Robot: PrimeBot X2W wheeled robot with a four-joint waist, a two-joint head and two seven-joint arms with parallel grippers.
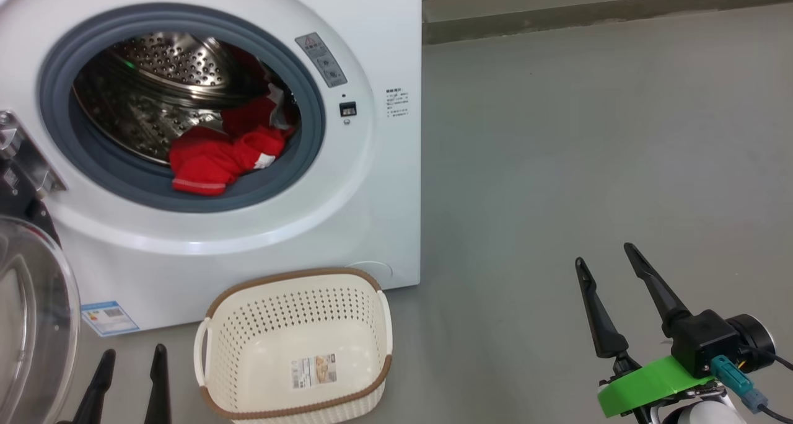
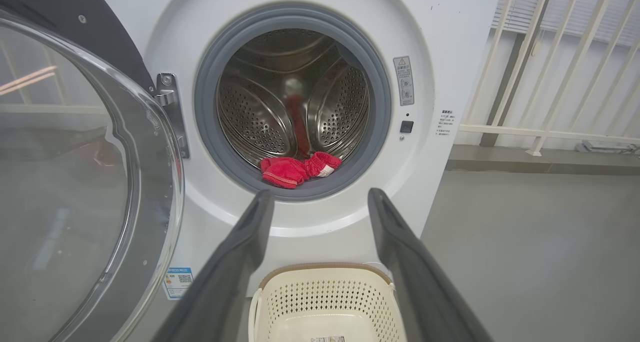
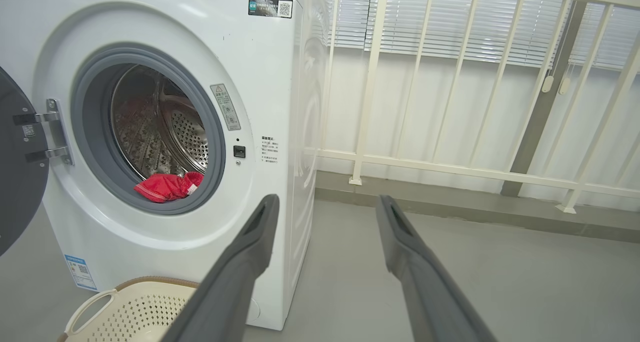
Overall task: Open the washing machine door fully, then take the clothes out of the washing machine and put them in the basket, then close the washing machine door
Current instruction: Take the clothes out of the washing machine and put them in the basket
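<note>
At far left, item one: washing machine door (image 1: 31, 325), count one. It hangs swung out on its steel hinge (image 1: 25, 157), well clear of the opening, and I judge the opening step done.

Item two: left gripper (image 1: 135, 351), count one. Its fingers are spread apart and hold nothing, low beside the door and just left of the basket, pointing at the drum mouth.

Item three: washing machine (image 1: 372, 70), count one, a white front-loader. It has one grey gasket (image 1: 56, 101), one perforated steel drum (image 1: 161, 70) and one blue energy label (image 1: 108, 317) at the lower left corner.

Item four: clothes (image 1: 223, 154), one red heap with white trim. It lies at the front of the drum, spilling onto the lower gasket. I cannot count the garments in the bundle, and more red shows deeper inside.

Item five: basket (image 1: 291, 275), count one, cream with a brown rim. It sits on the floor touching or just before the machine's front, below the opening. It holds no clothes, only one paper label (image 1: 315, 370).

Item six: right gripper (image 1: 604, 255), count one. Its fingers are apart and empty, well off to the right over bare floor.

Step in hand, by my reading: taking out the clothes, not yet begun. The next move calls for sending a gripper through the gasket ring to the red heap. It must pinch the fabric, lift it over the lip without snagging, then release above the basket.
</note>
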